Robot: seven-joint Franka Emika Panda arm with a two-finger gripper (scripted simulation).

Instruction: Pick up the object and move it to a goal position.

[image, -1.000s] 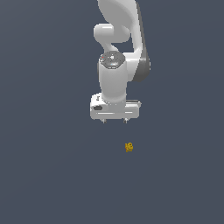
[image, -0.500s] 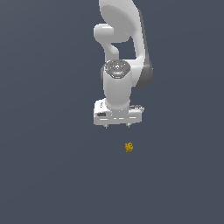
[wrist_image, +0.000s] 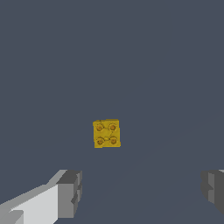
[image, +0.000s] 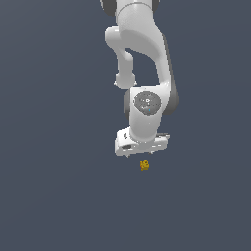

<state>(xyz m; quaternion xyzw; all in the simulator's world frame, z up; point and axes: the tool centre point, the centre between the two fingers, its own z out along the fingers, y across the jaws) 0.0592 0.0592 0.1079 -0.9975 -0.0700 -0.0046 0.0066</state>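
The object is a tiny yellow-orange lump with small dark marks, lying on the dark grey floor. In the wrist view it looks like a small square block with several round studs. My white gripper hangs just above it, slightly toward the exterior view's left, pointing down. In the wrist view the gripper is open and empty: its two grey fingertips stand wide apart. The object lies beyond the fingertips, apart from both.
The floor is a plain dark grey surface with no other objects or edges in view. The white arm rises from the gripper to the top of the exterior view.
The gripper has moved down and toward the exterior view's right, ending close above the object. The object has not moved. The jaws stay open.
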